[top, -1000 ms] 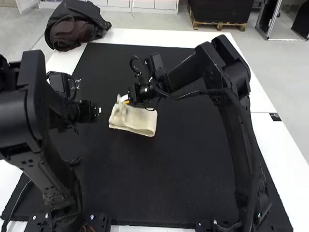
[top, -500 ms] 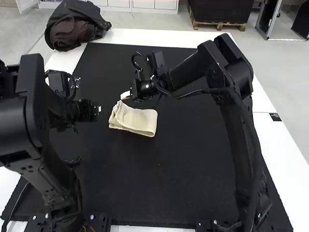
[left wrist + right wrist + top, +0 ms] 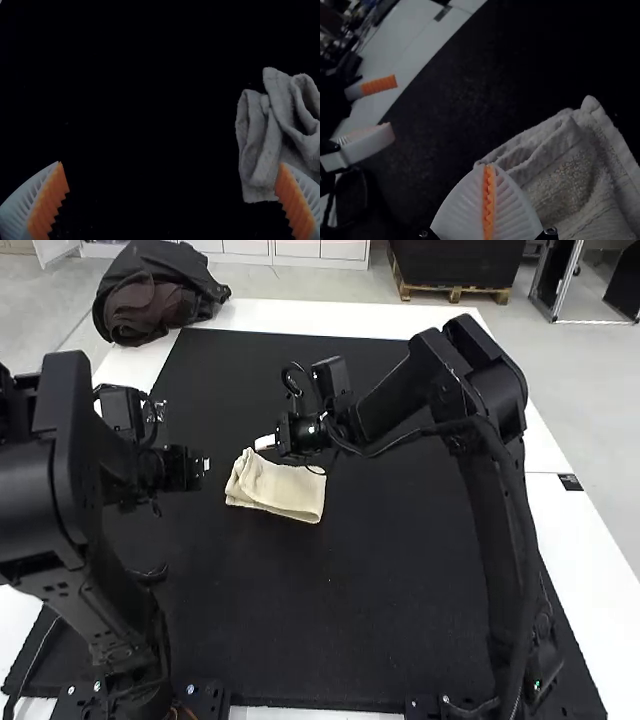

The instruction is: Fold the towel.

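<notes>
The cream towel point(image 3: 285, 490) lies on the black mat as a small folded bundle, with loose, rumpled layers at its left end. My left gripper point(image 3: 205, 465) is to the left of the towel. In the left wrist view the towel point(image 3: 265, 145) is partly behind one finger, and my left gripper point(image 3: 170, 163) is open with nothing between its pads. My right gripper point(image 3: 264, 442) is over the towel's far left corner. From the right wrist, the towel point(image 3: 575, 185) shows a folded edge beside my right gripper point(image 3: 490, 166), whose pads meet with no cloth seen between them.
The black mat point(image 3: 330, 620) covers most of the white table point(image 3: 540, 440). A dark bundle of fabric point(image 3: 150, 295) lies at the table's far left corner. Both arms rise at the sides, the right one reaching across toward the middle.
My right gripper has closed, empty, and is still over the towel's left part. The towel's left end has settled into a crumpled peak. The left arm has hardly moved.
</notes>
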Available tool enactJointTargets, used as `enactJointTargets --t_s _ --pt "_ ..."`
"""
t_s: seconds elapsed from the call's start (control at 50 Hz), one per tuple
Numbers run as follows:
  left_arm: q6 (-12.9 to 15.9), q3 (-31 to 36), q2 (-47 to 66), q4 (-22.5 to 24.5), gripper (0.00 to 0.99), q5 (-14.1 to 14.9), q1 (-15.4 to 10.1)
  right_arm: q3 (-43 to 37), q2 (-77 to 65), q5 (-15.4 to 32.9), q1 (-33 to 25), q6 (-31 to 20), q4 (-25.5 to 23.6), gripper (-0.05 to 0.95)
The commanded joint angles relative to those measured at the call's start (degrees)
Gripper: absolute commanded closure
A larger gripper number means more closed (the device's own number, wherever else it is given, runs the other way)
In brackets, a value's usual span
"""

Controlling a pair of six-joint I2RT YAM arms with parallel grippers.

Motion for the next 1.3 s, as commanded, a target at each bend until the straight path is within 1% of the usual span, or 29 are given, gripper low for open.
enactJointTargets --t_s 0.0,0.32,0.48,0.78,0.94,1.12,1.28 --pt "-0.4 -0.2 -1.3 0.4 0.03 -0.4 0.5 0.3 2.4 0.6 0.1 0.7 2.2 0.92" --pt "-0.7 -0.2 -3.4 0.6 0.03 -0.3 0.2 0.4 6.8 2.9 0.3 0.6 8.4 0.92" --pt "-2.2 0.1 -4.4 0.4 0.03 -0.3 0.2 0.1 9.8 4.1 0.7 0.5 12.0 0.92" --pt "-2.2 -0.2 -6.3 -0.3 0.03 -0.3 0.1 -0.1 15.4 5.7 2.3 -0.1 17.3 0.92" --pt "-2.2 -0.3 -7.0 -0.8 0.03 -0.3 0.1 0.0 14.9 5.5 2.2 1.2 17.9 0.92" --pt "-2.2 -0.3 -7.8 -1.4 0.03 -0.3 0.1 -0.8 8.3 5.4 0.7 3.1 17.6 0.92" --pt "-2.3 0.2 -9.0 -2.3 0.03 -0.3 0.1 -1.5 0.9 5.2 -0.7 4.6 15.6 0.92"
